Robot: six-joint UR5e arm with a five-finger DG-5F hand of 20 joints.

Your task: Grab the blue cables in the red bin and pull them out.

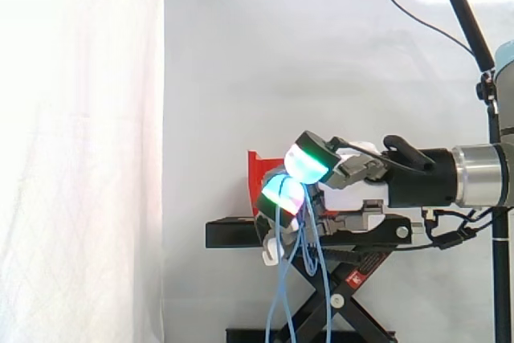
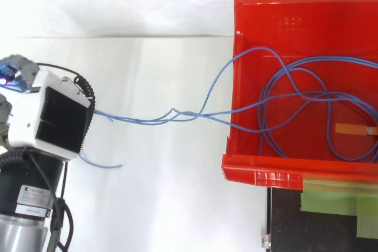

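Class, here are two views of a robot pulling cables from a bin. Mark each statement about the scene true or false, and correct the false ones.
1. The blue cables stretch from the red bin across to the hand. True.
2. All of the cable is out of the bin. False: several loops lie inside it.
3. In the side view, cable strands hang down below the hand. True.
4. The hand is open and holds nothing. False: its curled fingers grip the cables.
5. The bin stands on a wooden box. False: it stands on a black stand.
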